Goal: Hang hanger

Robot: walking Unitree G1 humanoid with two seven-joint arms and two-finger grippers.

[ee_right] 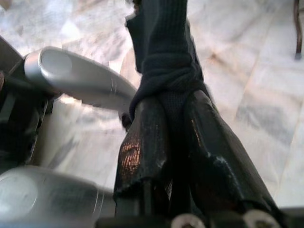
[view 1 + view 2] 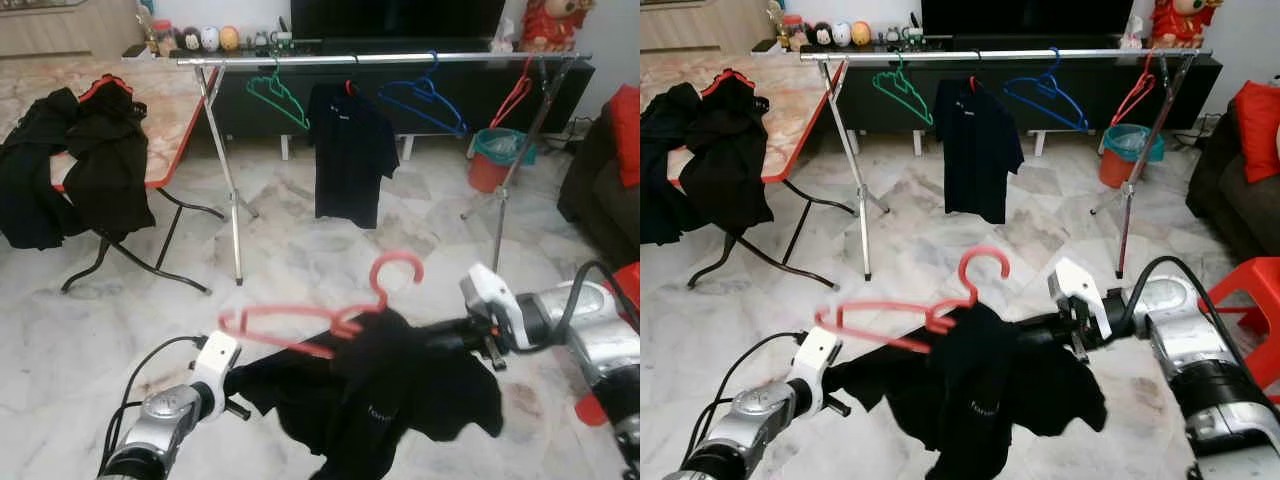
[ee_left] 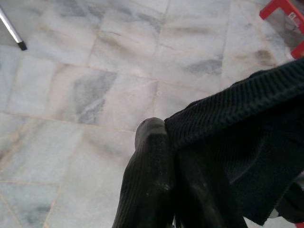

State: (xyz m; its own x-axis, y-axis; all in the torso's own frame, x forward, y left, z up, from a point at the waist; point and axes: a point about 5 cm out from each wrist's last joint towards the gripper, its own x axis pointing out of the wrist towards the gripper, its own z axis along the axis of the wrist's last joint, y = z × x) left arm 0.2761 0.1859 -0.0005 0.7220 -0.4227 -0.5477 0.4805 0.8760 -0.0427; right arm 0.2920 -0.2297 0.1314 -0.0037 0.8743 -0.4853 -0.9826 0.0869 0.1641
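Both the left end effector point(image 3: 159, 156) and right end effector point(image 1: 178, 118) pinch the black shirt point(image 2: 390, 390) on its red hanger point(image 2: 330, 315), well short of the far rail point(image 2: 400, 59), hanging not yet done.

Markings: none legible.
The black shirt point(image 2: 970, 390) held low in front carries a small pale printed mark point(image 2: 986, 408) on its front, too small and blurred to read. The black shirt on the rail point(image 2: 350, 150) shows a faint pale chest mark point(image 2: 343, 117), also unreadable.
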